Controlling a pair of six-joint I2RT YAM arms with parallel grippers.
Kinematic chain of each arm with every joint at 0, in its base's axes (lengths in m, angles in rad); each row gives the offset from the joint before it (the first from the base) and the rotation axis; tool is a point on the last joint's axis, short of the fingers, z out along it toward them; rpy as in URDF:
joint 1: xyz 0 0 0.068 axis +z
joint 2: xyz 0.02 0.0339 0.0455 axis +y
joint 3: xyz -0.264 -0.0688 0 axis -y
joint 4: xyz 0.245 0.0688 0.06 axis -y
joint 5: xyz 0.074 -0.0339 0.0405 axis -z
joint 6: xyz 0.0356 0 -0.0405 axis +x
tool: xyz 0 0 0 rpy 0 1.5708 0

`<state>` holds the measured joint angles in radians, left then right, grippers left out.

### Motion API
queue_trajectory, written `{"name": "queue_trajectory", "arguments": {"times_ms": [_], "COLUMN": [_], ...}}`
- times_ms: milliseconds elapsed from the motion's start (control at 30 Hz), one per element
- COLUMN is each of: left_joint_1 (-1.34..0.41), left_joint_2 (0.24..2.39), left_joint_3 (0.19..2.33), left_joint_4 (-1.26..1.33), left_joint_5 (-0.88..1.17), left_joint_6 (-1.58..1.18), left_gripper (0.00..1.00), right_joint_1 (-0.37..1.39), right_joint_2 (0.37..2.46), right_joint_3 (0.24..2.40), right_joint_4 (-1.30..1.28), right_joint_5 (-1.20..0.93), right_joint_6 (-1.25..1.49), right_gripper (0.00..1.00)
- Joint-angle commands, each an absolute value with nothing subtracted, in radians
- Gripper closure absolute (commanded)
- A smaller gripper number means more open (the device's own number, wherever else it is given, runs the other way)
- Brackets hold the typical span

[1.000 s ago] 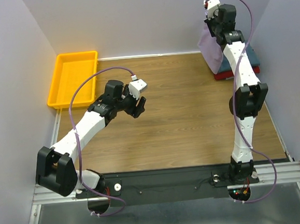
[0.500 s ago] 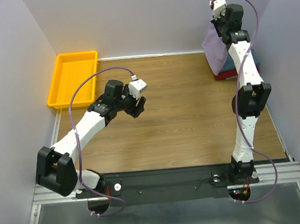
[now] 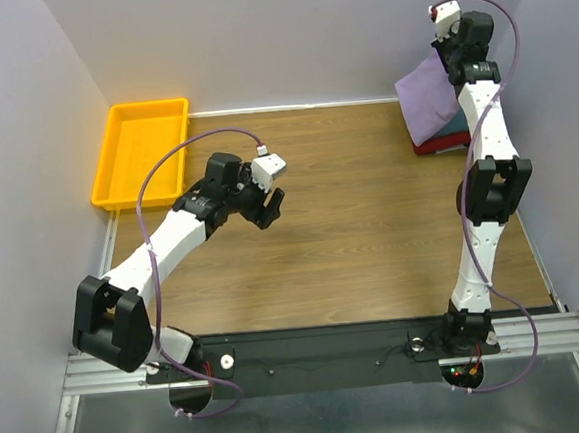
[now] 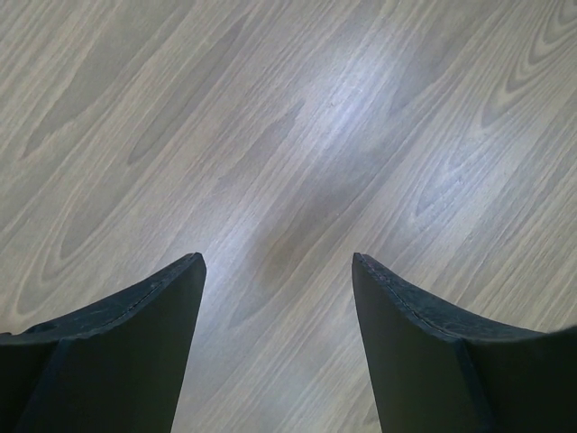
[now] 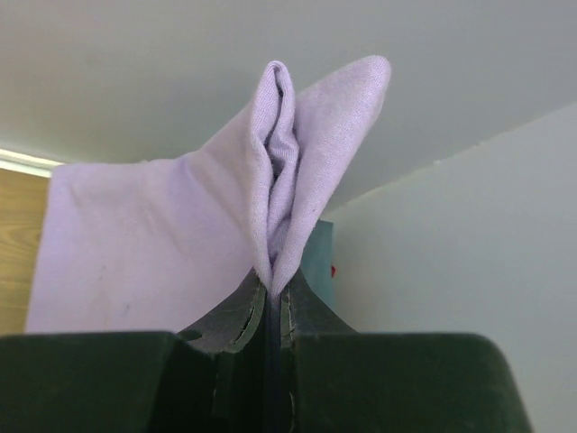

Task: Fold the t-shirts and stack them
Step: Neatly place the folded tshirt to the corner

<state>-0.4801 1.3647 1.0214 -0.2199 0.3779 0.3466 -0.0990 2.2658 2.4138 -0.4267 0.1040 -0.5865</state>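
My right gripper (image 3: 448,64) is raised at the far right corner, shut on the lavender t-shirt (image 3: 427,97). In the right wrist view the pinched cloth (image 5: 279,171) bunches up between the closed jaws (image 5: 270,293). The shirt hangs down over the folded teal t-shirt (image 3: 455,123) and the red t-shirt (image 3: 442,144) stacked beneath it; a sliver of teal (image 5: 323,257) shows behind the fingers. My left gripper (image 3: 273,206) is open and empty over bare wood, its fingers (image 4: 135,343) wide apart.
A yellow-orange tray (image 3: 115,160) sits at the far left of the wooden table (image 3: 360,221). Grey walls close in the back and both sides, close to the right arm.
My right gripper has carried the lavender shirt to the right, over the teal and red stack. The left arm has barely moved.
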Motion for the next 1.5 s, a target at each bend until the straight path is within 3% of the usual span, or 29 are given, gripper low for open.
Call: {"name": "queue_trajectory", "arguments": {"times_ms": [0,533,833,900,933,1067,1467], "left_joint_1": [-0.477,-0.476,-0.476,-0.477,-0.477,-0.476,-0.477], "left_joint_2": [1.373,1.413,1.440,1.439,1.442,1.443,1.408], "left_joint_3": [1.088,1.138,1.161,1.163,1.164,1.167,1.132], "left_joint_4": [-0.233,-0.276,-0.299,-0.299,-0.301,-0.299,-0.279], "left_joint_5": [0.400,0.403,0.393,0.390,0.387,0.374,0.379], "left_joint_6": [0.362,0.360,0.365,0.367,0.368,0.371,0.374], "left_gripper": [0.22,0.18,0.17,0.17,0.17,0.17,0.16], "right_joint_1": [-0.141,-0.218,-0.236,-0.244,-0.248,-0.261,-0.262], "right_joint_2": [2.276,2.375,2.439,2.450,2.460,2.468,2.381], "right_joint_3": [2.433,2.387,2.384,2.390,2.396,2.405,2.280], "right_joint_4": [-0.276,-0.164,-0.095,-0.068,-0.055,-0.009,0.034], "right_joint_5": [0.107,0.100,0.156,0.185,0.195,0.235,0.221], "right_joint_6": [-0.624,-0.678,-0.704,-0.709,-0.713,-0.715,-0.634], "right_gripper": [0.99,1.00,0.92,0.79,0.65,0.47,0.43]}}
